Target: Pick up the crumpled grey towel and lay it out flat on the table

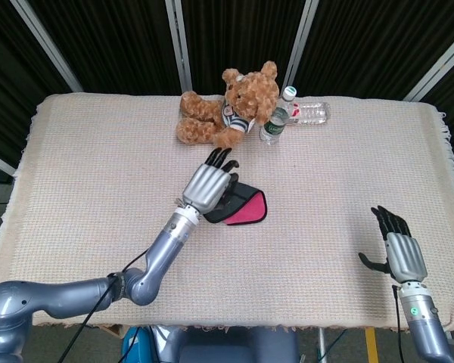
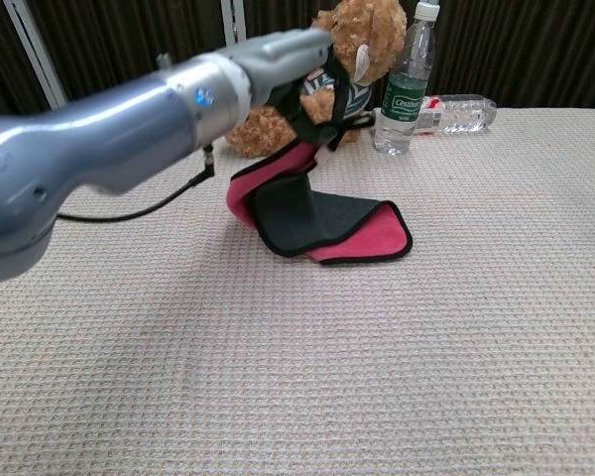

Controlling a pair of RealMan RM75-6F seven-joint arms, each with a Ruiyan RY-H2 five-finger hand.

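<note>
Under your left hand [image 2: 278, 59] fingers [image 1: 221, 159]: grey towel [image 2: 317, 218], one edge pinched and raised, soft, limp, light; regrip a corner. Right hand [image 1: 401, 253] open, holding nothing.

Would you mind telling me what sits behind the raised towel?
The teddy bear sits behind the towel; the left robot hand, holding its lifted end, covers the bear's middle. An upright bottle stands beside.

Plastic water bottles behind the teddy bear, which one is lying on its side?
The clear plastic bottle without a green label; the green-labelled bottle stands upright.
</note>
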